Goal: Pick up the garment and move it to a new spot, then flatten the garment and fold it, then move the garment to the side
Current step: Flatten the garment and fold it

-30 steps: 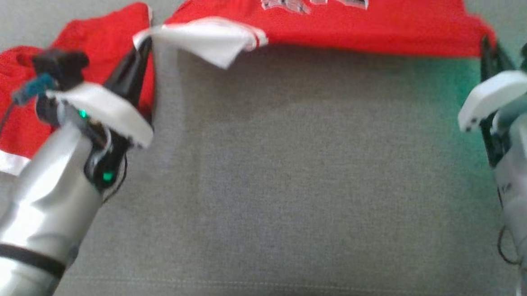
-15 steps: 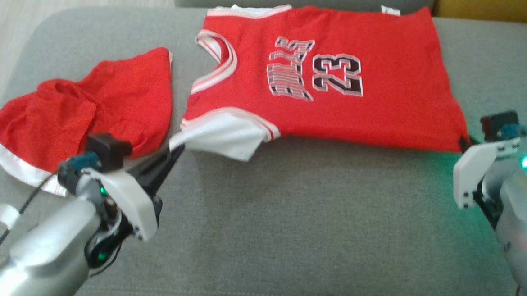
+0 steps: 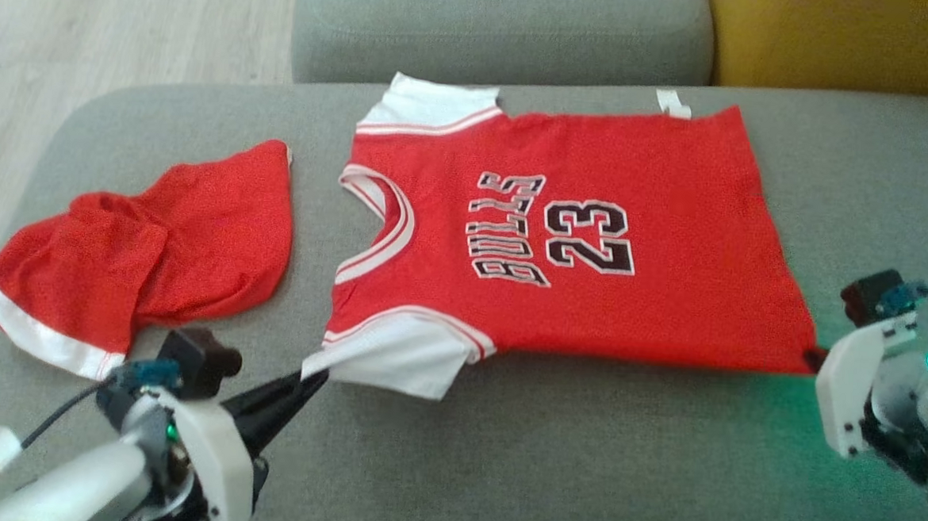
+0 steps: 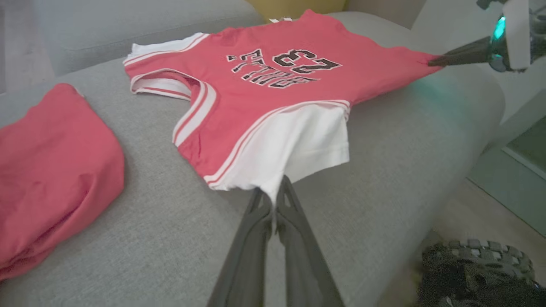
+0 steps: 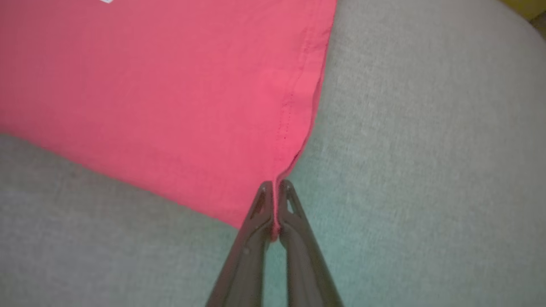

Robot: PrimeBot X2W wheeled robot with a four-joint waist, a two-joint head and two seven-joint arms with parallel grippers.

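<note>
Left gripper [image 3: 317,374], right gripper [image 3: 813,360] — tight on jersey [image 3: 672,224].

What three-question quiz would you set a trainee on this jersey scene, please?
1. True or false: the left gripper is shut on the white sleeve of the red jersey.
2. Which part of it does the right gripper pinch? A neckline; B hem corner; C lettering.
3. What number is printed on the chest?
Key: 1 true; 2 B; 3 is 23.
</note>
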